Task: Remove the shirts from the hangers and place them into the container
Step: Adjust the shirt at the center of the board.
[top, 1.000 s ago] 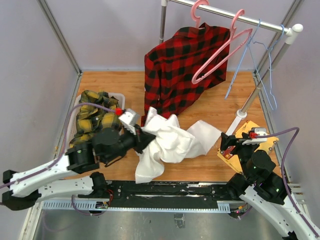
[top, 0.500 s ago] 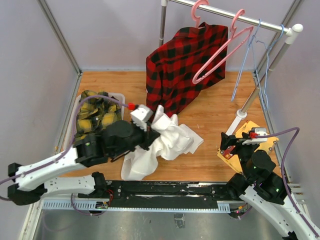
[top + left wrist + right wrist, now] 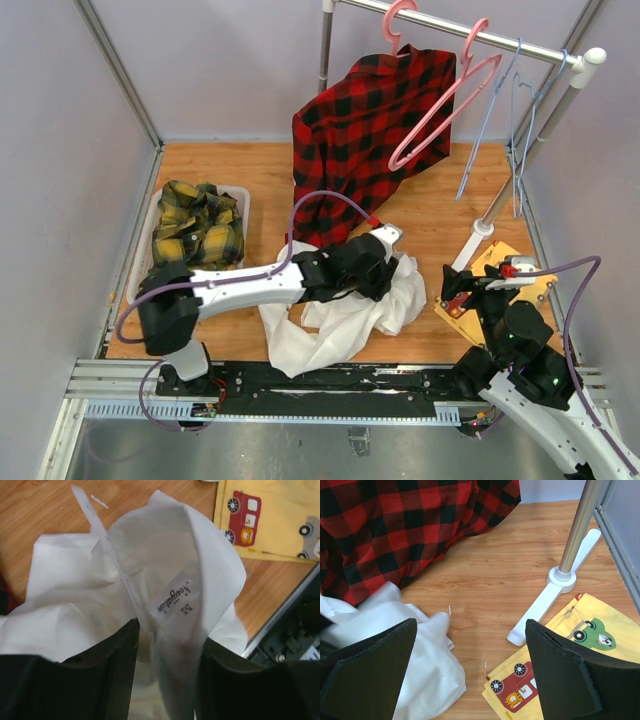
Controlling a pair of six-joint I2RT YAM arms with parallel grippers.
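Two shirts are waiting outside the container (image 3: pixel 246 196). The white shirt (image 3: pixel 345 320) is lying crumpled on the worktop (image 3: pixel 230 160) well to the right of it, and the red-and-black plaid shirt (image 3: pixel 360 130) is hanging from a pink hanger (image 3: pixel 398 18) on the rail (image 3: pixel 520 45). A yellow-and-black plaid shirt (image 3: pixel 198 225) is already sitting in the container.

The step in hand looks to be moving the white shirt across. The left tool (image 3: pixel 165 630) is reaching over onto it, its fingers partly apart with the labelled collar fold standing between them. They are not pinching that fold. The right tool (image 3: pixel 470 625) is hovering wide apart and empty near the yellow cloth (image 3: pixel 560 645).

Next, the left tool is going to need a sure hold on the collar and a long sweep leftward. The lift must be high enough that the trailing cloth clears the rim.

No grey shirt is showing anywhere, and the left arm is covering the white shirt's middle from above.
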